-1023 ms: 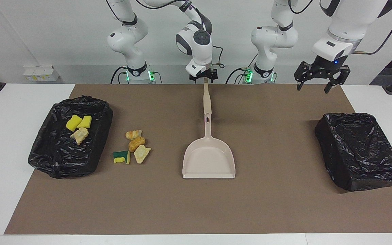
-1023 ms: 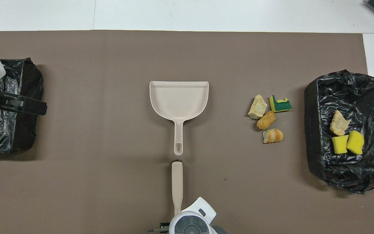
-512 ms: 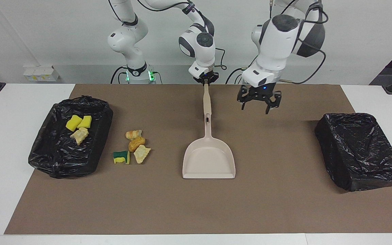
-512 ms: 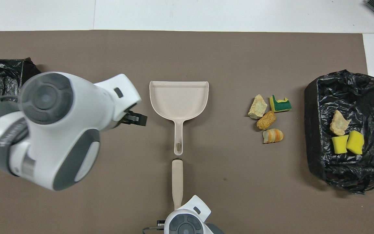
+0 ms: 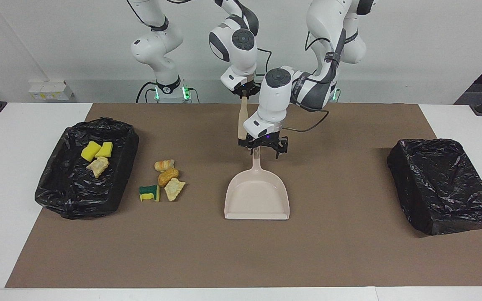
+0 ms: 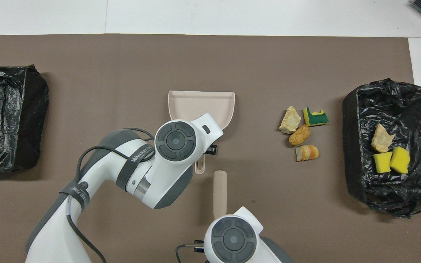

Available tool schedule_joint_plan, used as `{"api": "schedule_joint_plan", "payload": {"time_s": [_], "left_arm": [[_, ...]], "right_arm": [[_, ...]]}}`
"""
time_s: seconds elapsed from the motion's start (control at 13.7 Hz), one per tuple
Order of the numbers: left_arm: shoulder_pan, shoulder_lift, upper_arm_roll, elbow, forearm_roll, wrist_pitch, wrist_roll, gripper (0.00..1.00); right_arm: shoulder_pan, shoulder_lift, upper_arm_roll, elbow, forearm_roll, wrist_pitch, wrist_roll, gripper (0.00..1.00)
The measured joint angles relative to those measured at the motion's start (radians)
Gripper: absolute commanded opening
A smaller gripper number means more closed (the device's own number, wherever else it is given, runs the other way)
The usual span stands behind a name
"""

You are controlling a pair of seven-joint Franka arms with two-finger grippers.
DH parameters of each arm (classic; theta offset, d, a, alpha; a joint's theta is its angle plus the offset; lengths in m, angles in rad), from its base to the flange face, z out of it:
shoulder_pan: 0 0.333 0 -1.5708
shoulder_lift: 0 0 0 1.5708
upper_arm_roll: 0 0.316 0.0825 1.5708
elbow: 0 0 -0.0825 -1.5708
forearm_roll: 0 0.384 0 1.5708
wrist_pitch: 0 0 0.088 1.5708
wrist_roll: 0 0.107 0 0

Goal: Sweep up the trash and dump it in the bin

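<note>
A beige dustpan lies mid-mat, its handle pointing at the robots. My left gripper is open just over that handle, a finger on each side; I cannot tell whether it touches. My right gripper is shut on the top of a beige stick, which hangs tilted above the mat. Several scraps of trash lie on the mat beside the bin at the right arm's end, among them a green-and-yellow sponge.
Two yellow sponge chunks and a tan piece lie in that bin. A second black-lined bin stands at the left arm's end. A brown mat covers the table.
The left arm swung in from over the bin at its end and came down over the dustpan handle. The right gripper shut on the stick, lifted it and shifted it toward the right arm's end.
</note>
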Motion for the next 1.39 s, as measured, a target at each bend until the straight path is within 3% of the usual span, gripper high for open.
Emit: {"api": "schedule_joint_plan", "payload": {"time_s": [0.22,0.29,0.66,0.88,1.17,1.39], "left_arm": [[-0.006,0.003,-0.001,-0.033,0.0,0.025,-0.014,1.0],[-0.011,0.003,0.0,-0.044,0.0,0.035,-0.016,0.91],[-0.016,0.003,0.002,-0.054,0.0,0.077,-0.019,0.14],[-0.016,0.003,0.006,-0.055,0.0,0.077,-0.018,0.0],[-0.009,0.002,0.018,-0.055,0.001,0.069,0.028,0.0],[0.057,-0.007,0.031,-0.051,0.001,0.024,0.221,0.0]], "right_arm": [[-0.052,-0.047,-0.002,-0.002,-0.109,-0.137,-0.059,0.0],[-0.063,-0.05,-0.002,-0.002,-0.159,-0.168,-0.077,0.0],[-0.181,-0.045,-0.003,0.003,-0.42,-0.188,-0.218,0.0],[-0.357,-0.004,-0.004,0.013,-0.513,-0.115,-0.453,0.0],[-0.53,0.09,-0.007,0.089,-0.646,-0.044,-0.713,0.0],[-0.637,0.163,-0.008,0.173,-0.765,0.013,-0.877,0.0]]}}
